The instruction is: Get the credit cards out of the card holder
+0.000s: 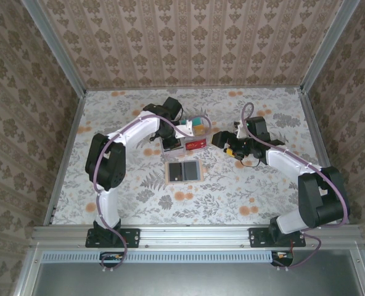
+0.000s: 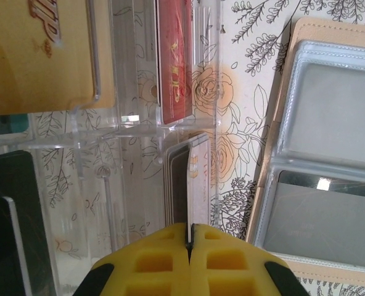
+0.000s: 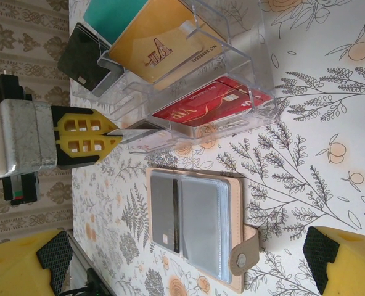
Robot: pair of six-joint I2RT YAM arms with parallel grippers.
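The tan card holder (image 1: 184, 171) lies spread open on the table, with one dark credit card (image 3: 164, 209) still in its left pocket. My left gripper (image 2: 190, 237) is shut on the edge of a pale credit card (image 2: 198, 166), which reaches into a compartment of the clear tray (image 1: 181, 140). In that tray lie a red card (image 3: 207, 105), an orange card (image 3: 158, 46), a teal card (image 3: 111, 12) and a black card (image 3: 84, 58). Right of the tray hovers my right gripper (image 1: 219, 139), open, its yellow fingers (image 3: 343, 259) spread wide over the table.
The holder's snap flap (image 3: 247, 256) sticks out to one side. The tray's clear dividers (image 2: 118, 123) stand close round the held card. Patterned walls (image 1: 188, 43) enclose the floral table (image 1: 262, 185).
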